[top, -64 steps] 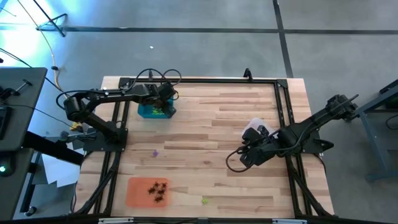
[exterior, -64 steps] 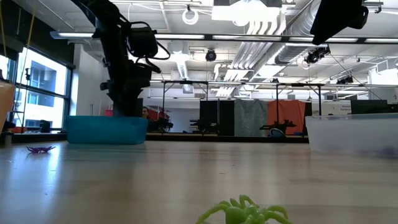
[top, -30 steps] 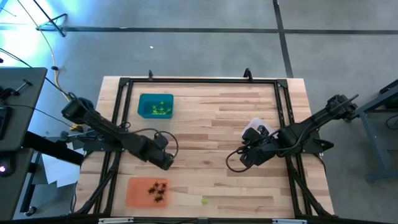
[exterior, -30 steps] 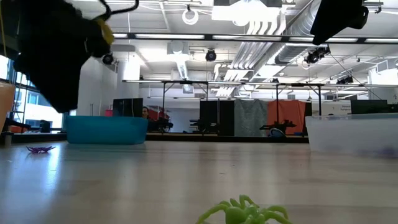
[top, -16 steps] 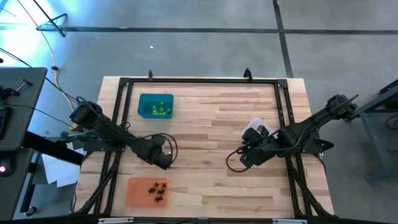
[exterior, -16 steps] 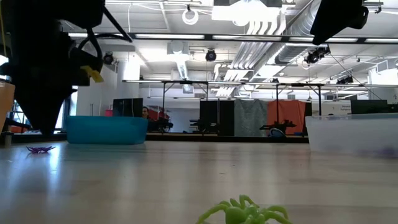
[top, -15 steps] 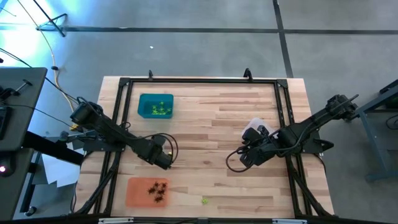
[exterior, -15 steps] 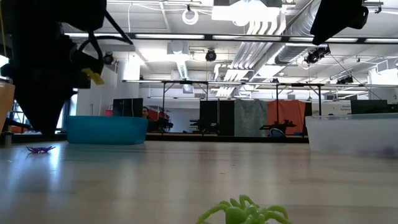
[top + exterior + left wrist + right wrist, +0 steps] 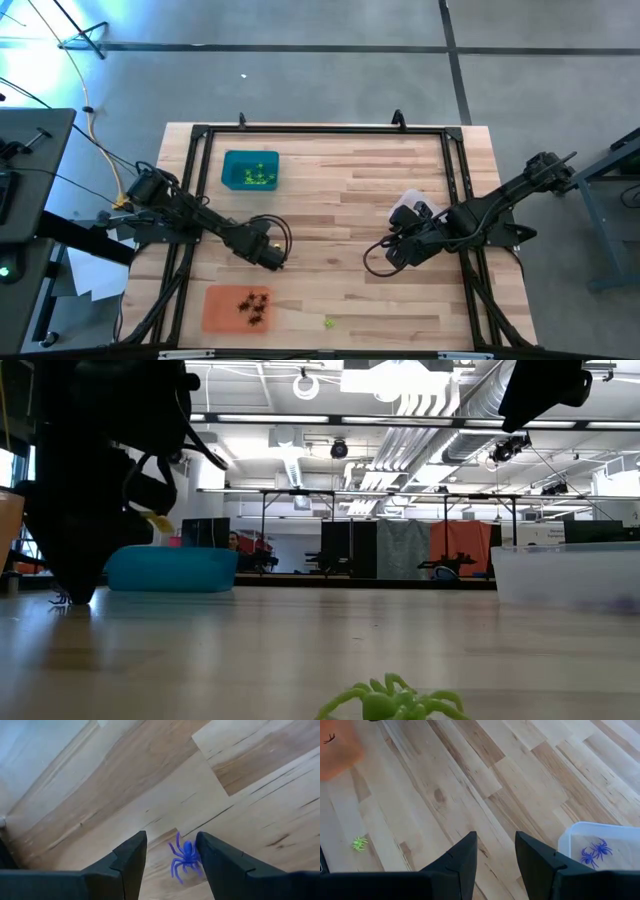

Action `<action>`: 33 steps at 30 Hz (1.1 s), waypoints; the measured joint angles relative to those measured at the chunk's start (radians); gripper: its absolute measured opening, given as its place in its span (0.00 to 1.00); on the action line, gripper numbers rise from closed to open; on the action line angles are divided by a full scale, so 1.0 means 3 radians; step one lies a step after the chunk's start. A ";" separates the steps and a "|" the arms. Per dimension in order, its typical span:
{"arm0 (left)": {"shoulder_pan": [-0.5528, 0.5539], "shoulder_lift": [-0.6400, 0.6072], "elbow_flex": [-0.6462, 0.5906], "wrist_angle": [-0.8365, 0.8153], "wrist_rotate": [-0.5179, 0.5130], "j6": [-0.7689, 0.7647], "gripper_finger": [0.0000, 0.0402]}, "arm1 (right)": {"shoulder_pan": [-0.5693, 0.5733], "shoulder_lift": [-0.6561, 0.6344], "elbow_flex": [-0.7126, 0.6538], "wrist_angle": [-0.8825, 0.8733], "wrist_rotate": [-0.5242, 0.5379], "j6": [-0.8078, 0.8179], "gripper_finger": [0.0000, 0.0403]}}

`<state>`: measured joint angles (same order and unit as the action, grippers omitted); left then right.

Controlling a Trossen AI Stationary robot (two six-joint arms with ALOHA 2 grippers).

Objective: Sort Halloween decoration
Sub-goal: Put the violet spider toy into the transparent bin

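A purple spider (image 9: 184,858) lies on the wooden table between the open fingers of my left gripper (image 9: 170,840), close to one of them. The gripper points steeply down at the table's left middle (image 9: 269,256); in the low view its dark tip (image 9: 75,595) stands over the spider's legs (image 9: 57,600). A yellow-green spider (image 9: 328,322) lies near the front edge, also seen close up (image 9: 392,702). My right gripper (image 9: 495,837) hangs open above the table right of centre (image 9: 393,256), with nothing between its fingers.
A teal tray (image 9: 250,170) with yellow-green spiders stands at the far left. An orange tray (image 9: 237,308) with black spiders lies at the near left. A clear tray (image 9: 600,845) holding two purple spiders (image 9: 594,852) sits beside my right arm.
My left gripper has come down toward the table and tipped more steeply downward, and its fingers now straddle the purple spider. The spider has stayed where it was. My right arm has kept still.
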<state>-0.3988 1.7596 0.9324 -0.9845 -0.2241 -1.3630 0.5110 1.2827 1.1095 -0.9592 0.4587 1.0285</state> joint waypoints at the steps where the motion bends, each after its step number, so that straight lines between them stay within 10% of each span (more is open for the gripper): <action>1: 0.0000 0.0000 -0.0002 0.0004 0.0002 -0.0042 0.43 | 0.0000 0.0000 0.0000 0.0000 0.0000 0.0000 0.32; 14: -0.0005 0.0009 -0.0008 0.0124 0.0012 -0.0201 0.03 | 0.0000 0.0000 0.0000 0.0000 -0.0014 -0.0001 0.32; 33: 0.0093 -0.0080 0.0283 0.0194 -0.0235 0.0583 0.00 | 0.0000 0.0000 0.0000 0.0001 -0.0010 0.0000 0.32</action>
<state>-0.3708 1.7355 1.0174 -0.9265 -0.2946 -1.1880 0.5110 1.2827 1.1095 -0.9589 0.4557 1.0284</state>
